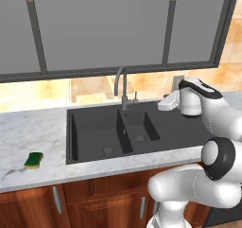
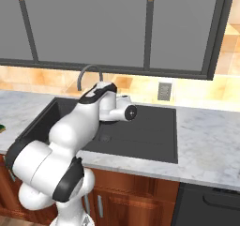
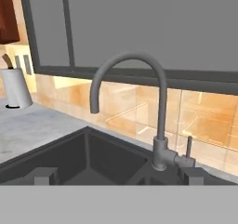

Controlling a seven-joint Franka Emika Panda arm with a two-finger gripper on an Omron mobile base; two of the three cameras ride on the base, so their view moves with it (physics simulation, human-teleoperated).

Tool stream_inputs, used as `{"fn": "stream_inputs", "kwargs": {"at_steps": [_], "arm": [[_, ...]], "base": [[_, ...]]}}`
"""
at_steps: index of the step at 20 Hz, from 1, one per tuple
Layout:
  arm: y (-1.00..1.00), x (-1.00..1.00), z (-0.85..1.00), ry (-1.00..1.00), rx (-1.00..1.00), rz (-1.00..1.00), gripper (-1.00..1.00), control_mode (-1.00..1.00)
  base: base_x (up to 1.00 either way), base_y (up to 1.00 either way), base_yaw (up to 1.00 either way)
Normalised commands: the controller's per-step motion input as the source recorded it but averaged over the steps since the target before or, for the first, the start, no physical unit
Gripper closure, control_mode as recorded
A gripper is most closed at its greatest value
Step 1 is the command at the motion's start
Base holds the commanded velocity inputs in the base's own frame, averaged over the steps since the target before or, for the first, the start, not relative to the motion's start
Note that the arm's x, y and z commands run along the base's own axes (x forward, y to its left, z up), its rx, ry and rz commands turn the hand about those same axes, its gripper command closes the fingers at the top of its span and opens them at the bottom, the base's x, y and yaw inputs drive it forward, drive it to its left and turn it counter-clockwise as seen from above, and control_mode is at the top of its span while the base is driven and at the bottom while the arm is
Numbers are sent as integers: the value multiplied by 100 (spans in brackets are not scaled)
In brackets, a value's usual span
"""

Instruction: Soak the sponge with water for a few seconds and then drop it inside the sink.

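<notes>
Pincer stands wide and empty, hovering above the sink and facing the faucet; judged, it is lined up on the tap handle to start the flow, since no water runs. The sponge lies on the marble surface, left of the basin, well apart. A paper towel roll stands farther off. Nothing obstructs the approach.

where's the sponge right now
In the left base view the sponge lies flat on the marble counter, left of the sink, near the counter's front edge.
</notes>
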Motion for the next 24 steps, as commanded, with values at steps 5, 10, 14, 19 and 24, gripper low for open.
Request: {"fn": "stream_inputs", "kwargs": {"at_steps": [5,10,14,19,24], "arm": [[0,28,-8,6,0,0,-100,-100],[0,31,-5,5,0,0,-100,-100],[0,34,-27,0,0,0,-100,-100],[0,34,-34,0,0,0,-100,-100],[0,26,-26,0,2,0,-100,-100]], "base": [[0,0,0],[0,0,0],[0,0,0],[0,0,0],[0,0,0]]}}
